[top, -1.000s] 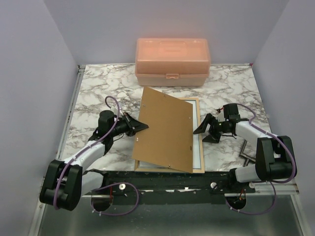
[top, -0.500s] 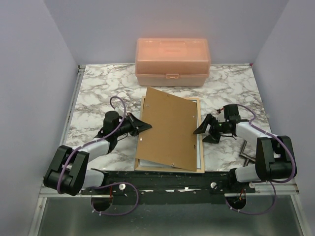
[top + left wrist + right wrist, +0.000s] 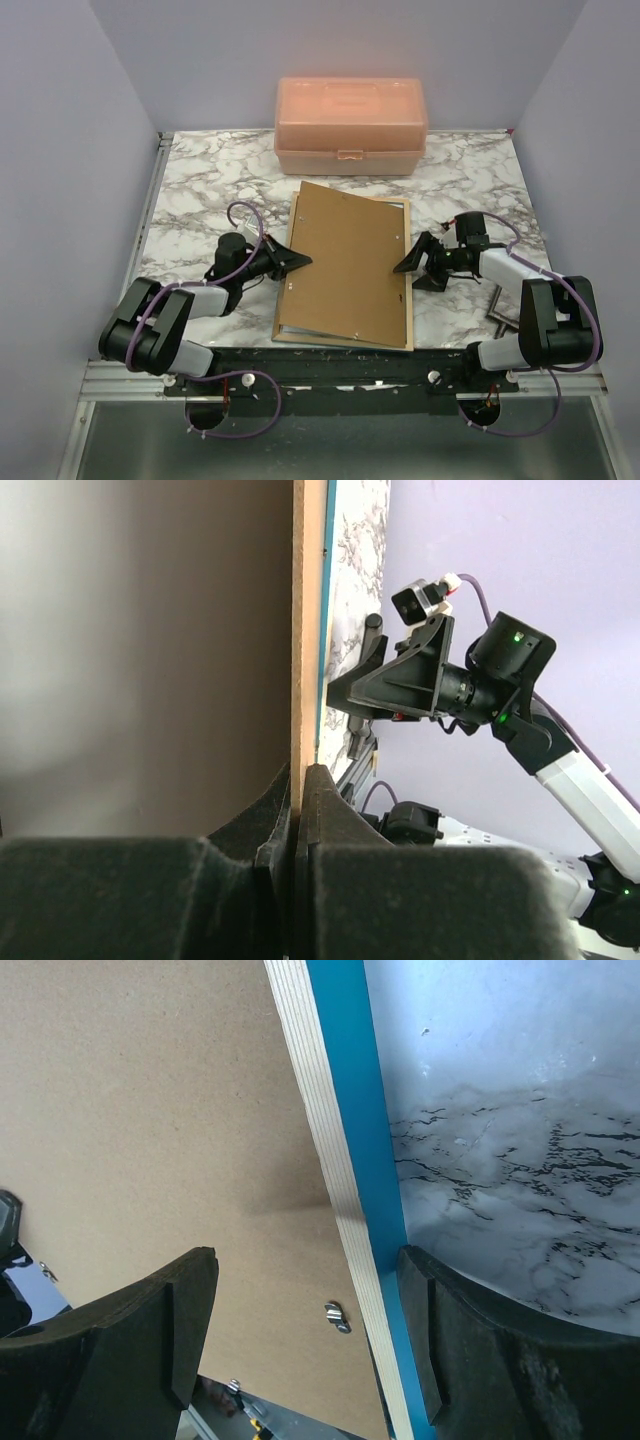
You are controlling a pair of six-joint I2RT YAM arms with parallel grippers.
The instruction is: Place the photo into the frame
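1. The frame lies flat in the middle of the picture on the marble table. Its light wood side faces up, and blue shows along its outer edge.
2. A brown board covers most of it, lying skewed, with its upper left corner poking past the top rim.
3. The left gripper, centre left, is pinched tight on the board's left edge. Its fingers squeeze the thin edge between them.
4. The right gripper, centre right, has its jaws spread wide and holds nothing. The frame's right rim runs between its fingers; I cannot tell whether it touches them.
5. I cannot make out the photo under the board.
6. A pink box sits at top centre.
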